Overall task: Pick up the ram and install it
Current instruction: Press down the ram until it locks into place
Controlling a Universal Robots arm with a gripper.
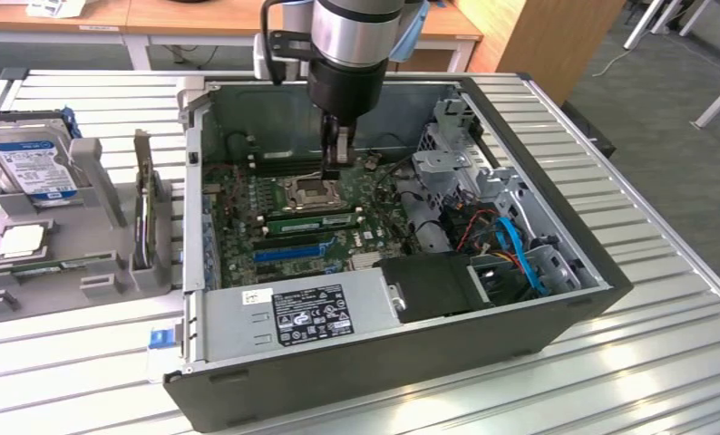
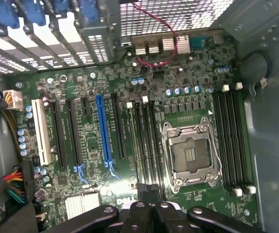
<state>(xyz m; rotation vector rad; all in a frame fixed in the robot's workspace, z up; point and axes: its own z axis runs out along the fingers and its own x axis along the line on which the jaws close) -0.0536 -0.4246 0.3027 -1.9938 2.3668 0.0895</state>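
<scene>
We see the gripper (image 1: 334,172) clenched, its fingers down inside the open computer case (image 1: 554,299) just above the processor socket (image 1: 312,192). The ram (image 1: 314,217) lies seated in a slot on the motherboard (image 2: 105,194), just beside the socket

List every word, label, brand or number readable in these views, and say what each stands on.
"DELL": white lettering on the motherboard in the wrist view, partly cut off by the hand; a tentative reading.
Power supply label: printed text and marks, too small to read.
Small white sticker on the power supply: unreadable.
Hard drive label, blue and white: text too small to read.
Motherboard silkscreen elsewhere: too fine to read.
</scene>
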